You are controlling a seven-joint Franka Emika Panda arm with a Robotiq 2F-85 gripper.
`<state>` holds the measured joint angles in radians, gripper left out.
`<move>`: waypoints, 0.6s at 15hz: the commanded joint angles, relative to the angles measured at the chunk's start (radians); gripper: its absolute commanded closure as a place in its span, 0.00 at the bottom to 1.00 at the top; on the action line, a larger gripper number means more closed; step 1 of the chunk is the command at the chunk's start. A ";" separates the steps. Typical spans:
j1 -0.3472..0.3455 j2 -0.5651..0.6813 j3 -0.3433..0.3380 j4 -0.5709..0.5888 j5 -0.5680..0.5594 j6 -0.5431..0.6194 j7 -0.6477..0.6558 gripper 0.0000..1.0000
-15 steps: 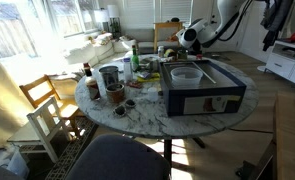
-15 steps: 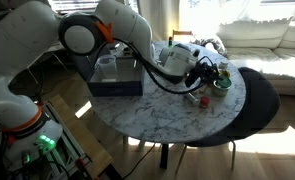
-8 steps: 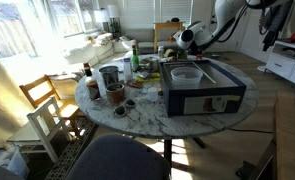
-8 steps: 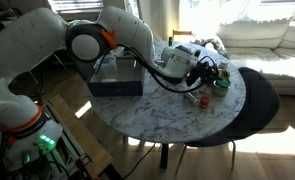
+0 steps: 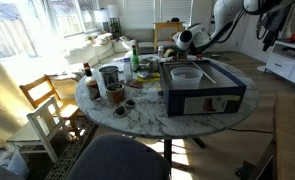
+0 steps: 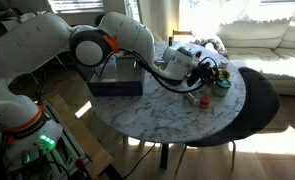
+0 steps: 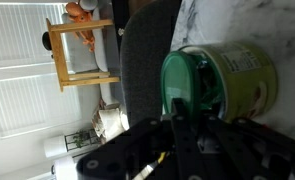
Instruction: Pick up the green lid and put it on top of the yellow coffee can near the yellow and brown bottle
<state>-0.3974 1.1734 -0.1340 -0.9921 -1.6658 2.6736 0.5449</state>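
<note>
In the wrist view the green lid [image 7: 192, 82] stands on edge between my fingers, and my gripper [image 7: 187, 115] is shut on its rim. Right behind the lid stands the yellow coffee can [image 7: 245, 78], its open mouth facing the lid on the marble top. In both exterior views my gripper [image 5: 179, 44] [image 6: 204, 70] hangs low over the cluttered part of the round table [image 5: 147, 118], and the lid and can can be seen at my fingers in the second. I cannot single out the yellow and brown bottle among the small items.
A large black box [image 5: 202, 90] [image 6: 117, 80] with a clear tub on it fills one side of the table. Cans and bottles [image 5: 109, 78] crowd the other side. A wooden chair [image 5: 45, 100] and a dark padded chair [image 5: 117, 160] stand at the table's edge.
The arm has shifted slightly over the table with the green lid still gripped. Nothing on the table has moved.
</note>
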 commanded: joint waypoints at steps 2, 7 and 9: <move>-0.028 0.038 0.028 0.048 0.037 0.021 -0.084 0.66; -0.032 0.022 0.033 0.044 0.038 0.024 -0.103 0.31; -0.031 0.013 0.032 0.040 0.033 0.028 -0.099 0.16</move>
<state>-0.4103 1.1732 -0.1238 -0.9640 -1.6597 2.6736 0.4900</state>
